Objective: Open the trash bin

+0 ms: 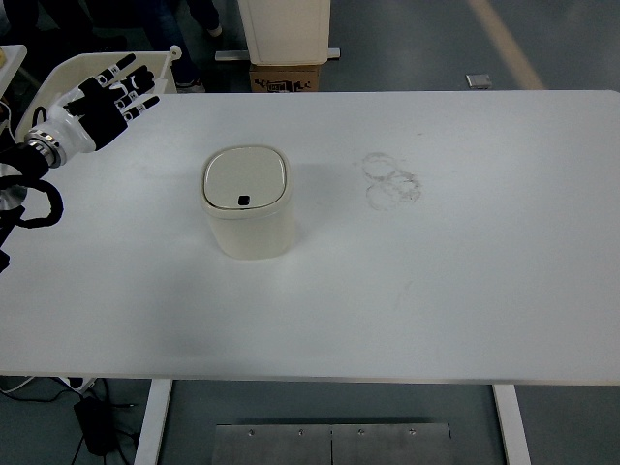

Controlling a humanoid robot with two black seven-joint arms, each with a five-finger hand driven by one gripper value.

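The landmark is the cream, rounded-square plastic trash bin (247,201), which stands upright on the white rectangular table (436,291), left of the table's centre and well clear of every edge. Nearest the camera, the table surface in front of the bin carries nothing, so any approach from the near side is unobstructed. The bin's lid (245,178) lies flat and flush with the rim, so the bin is closed and the task is judged not yet done. A small dark square button (243,201) sits at the near edge of the lid; this is probably the release, placed toward the robot so that a fingertip can press down on it. To the right of the bin, faint grey ring-shaped scuff marks (391,181) show on the table top. To the far left of the bin, the robot's black-and-white left hand (97,95) is raised over the table's far-left corner, well apart from the bin, with all five fingers spread and holding nothing; the flat, extended posture suits a press rather than a grasp. The right hand is out of view. Beyond the table, behind the bin, a brown cardboard box (286,77) stands on the grey floor at the foot of a white cabinet.
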